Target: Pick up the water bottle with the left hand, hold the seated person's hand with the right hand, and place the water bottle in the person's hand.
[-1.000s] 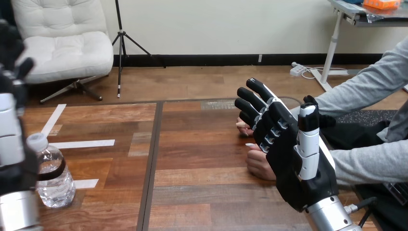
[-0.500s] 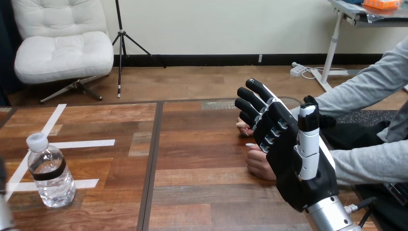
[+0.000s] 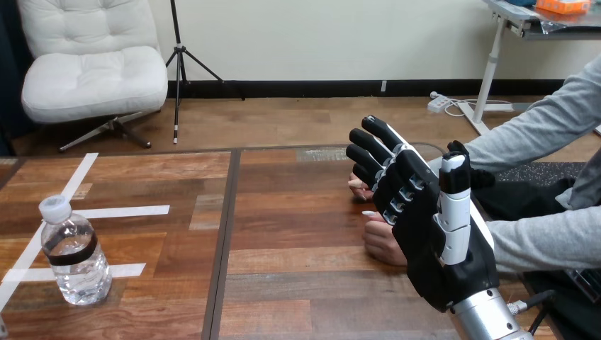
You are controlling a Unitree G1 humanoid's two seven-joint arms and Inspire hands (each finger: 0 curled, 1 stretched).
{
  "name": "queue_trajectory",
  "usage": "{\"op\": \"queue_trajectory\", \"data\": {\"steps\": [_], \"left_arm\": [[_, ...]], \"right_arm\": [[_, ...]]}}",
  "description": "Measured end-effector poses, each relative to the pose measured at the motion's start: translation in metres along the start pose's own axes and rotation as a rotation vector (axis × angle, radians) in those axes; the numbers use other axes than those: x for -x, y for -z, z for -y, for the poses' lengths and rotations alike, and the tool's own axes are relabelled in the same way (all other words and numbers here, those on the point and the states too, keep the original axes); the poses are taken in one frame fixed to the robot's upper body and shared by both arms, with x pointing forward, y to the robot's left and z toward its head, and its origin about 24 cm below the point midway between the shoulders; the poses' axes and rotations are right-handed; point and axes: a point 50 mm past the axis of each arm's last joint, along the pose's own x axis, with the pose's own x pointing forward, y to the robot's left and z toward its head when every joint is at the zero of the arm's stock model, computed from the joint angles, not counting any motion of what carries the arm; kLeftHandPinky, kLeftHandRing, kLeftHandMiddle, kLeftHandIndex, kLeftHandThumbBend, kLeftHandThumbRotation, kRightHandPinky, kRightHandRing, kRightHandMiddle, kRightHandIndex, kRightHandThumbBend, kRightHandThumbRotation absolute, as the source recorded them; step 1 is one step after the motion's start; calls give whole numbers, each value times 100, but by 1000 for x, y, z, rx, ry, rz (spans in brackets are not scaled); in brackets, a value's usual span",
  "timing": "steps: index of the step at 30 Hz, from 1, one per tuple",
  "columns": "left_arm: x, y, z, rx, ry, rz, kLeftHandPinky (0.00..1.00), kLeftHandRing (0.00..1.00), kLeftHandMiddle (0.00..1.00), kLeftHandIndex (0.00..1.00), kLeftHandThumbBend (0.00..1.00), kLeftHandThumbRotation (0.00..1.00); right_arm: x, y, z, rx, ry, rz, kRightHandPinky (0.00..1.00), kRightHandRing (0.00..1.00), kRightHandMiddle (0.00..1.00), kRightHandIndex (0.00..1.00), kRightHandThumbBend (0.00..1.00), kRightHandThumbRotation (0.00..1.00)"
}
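The bottle (image 3: 73, 253) stands upright at eight o'clock on the table (image 3: 298, 234). It is probably light, thin-walled and slick, so its black-banded middle suits a grip. At four o'clock the right hand (image 3: 425, 227), fingers straight, holds nothing beside the person's hands (image 3: 381, 244).

No legible writing
The water bottle (image 3: 73, 256) bears a dark band; no letters or numbers on it can be made out.
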Motion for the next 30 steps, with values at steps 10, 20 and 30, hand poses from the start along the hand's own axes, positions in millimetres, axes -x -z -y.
{"op": "queue_trajectory", "data": {"steps": [10,20,30], "left_arm": [[-2,8,-7,-43,1,-23,84,89,88,86,81,99],[-5,15,-21,-80,-14,-37,86,88,87,84,80,96],[-6,19,-31,-109,-10,-45,87,89,88,86,94,77]], "right_arm": [[0,0,0,0,0,0,100,94,92,91,80,100],[0,0,0,1,0,0,100,93,92,91,80,100],[0,0,0,1,0,0,100,93,92,92,80,100]]}}
